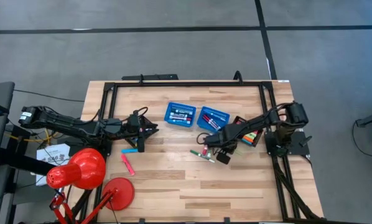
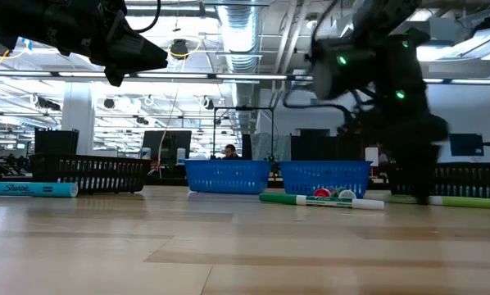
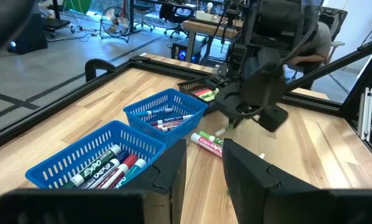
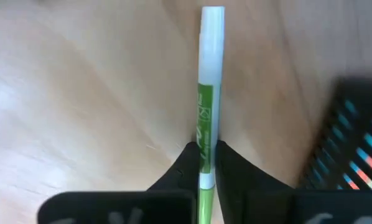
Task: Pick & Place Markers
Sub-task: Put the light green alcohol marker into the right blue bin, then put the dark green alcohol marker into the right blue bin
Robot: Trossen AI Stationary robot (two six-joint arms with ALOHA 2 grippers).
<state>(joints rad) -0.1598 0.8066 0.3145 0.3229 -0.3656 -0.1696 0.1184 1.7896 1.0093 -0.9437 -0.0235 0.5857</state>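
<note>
On the surface, left side: a blue marker [image 1: 130,150] and a pink marker [image 1: 127,164] lie loose, not yet sorted.
My left tool [image 1: 140,132]: hangs above them, fingers apart, empty.
Middle: two blue baskets [image 1: 180,115] already hold markers.
My right tool [image 4: 204,163]: clamped on a green marker [image 4: 207,118] lying on the wood beside the black tray [image 1: 251,135].
Left to do, I judge: this green one, its neighbours, both left strays.
</note>
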